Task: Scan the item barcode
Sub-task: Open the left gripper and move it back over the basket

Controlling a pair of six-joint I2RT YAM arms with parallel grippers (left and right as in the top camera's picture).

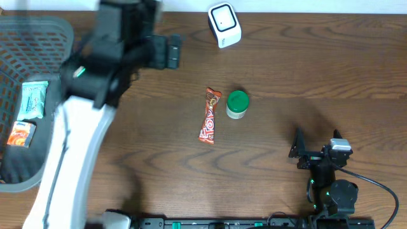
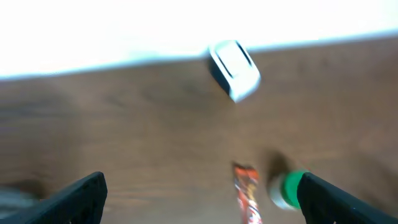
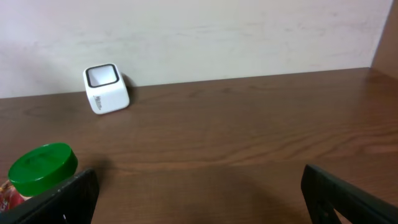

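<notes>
Both grippers stand with jaws spread wide and nothing between them as a red-and-orange snack bar [image 1: 210, 116] lies flat near the middle of the wooden table [image 1: 305, 83], unheld. A small jar with a green lid [image 1: 237, 105] stands upright just beside the bar's upper end. The white scanner [image 1: 224, 25] sits at the table's far edge, well apart from both.

From overhead, the left arm is blurred at the upper left, next to a grey mesh basket [image 1: 38, 25] that holds a pale teal packet [image 1: 32, 100] and an orange one [image 1: 21, 133]. The left gripper [image 2: 202, 186] is well apart from the bar. Its blurred wrist view frames the bar and jar low down, ahead of the open fingers, with the scanner farther on.

The right gripper [image 3: 199, 186] rests at the lower right, also apart from the bar. Its wrist view shows the green lid near one fingertip, with only a sliver of the bar at the frame's edge.
</notes>
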